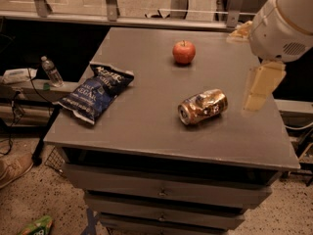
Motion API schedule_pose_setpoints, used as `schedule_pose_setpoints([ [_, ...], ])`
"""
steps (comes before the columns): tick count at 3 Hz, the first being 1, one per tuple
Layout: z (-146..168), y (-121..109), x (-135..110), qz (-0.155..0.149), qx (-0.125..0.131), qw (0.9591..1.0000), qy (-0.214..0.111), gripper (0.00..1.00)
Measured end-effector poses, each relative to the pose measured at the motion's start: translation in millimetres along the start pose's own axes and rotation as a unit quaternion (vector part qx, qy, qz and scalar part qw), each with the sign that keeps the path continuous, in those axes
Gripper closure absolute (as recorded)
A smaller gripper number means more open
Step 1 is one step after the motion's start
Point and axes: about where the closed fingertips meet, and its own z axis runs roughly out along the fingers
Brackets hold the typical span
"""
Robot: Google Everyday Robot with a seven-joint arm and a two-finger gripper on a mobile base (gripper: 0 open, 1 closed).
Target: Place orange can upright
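The orange can (203, 106) lies on its side on the grey table (146, 131), right of centre, its silver top facing the front left. It is dented. My gripper (243, 68) hangs over the table's right side, just right of the can and above it, not touching it. Its two cream fingers (259, 86) stand apart with nothing between them.
A red apple (184, 52) sits behind the can toward the far edge. A dark blue chip bag (95, 91) lies on the table's left part. A water bottle (51, 71) stands on a low shelf left of the table. Drawers (161, 192) sit under the tabletop.
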Motion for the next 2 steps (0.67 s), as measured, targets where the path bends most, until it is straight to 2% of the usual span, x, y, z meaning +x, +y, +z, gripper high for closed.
schedule_pose_setpoints([
  [1, 42.0, -5.9, -13.7, -0.072, -0.037, 0.9966, -0.012, 0.0],
  [2, 79.8, -1.0, -20.0, -0.125, -0.077, 0.9892, -0.007, 0.0],
])
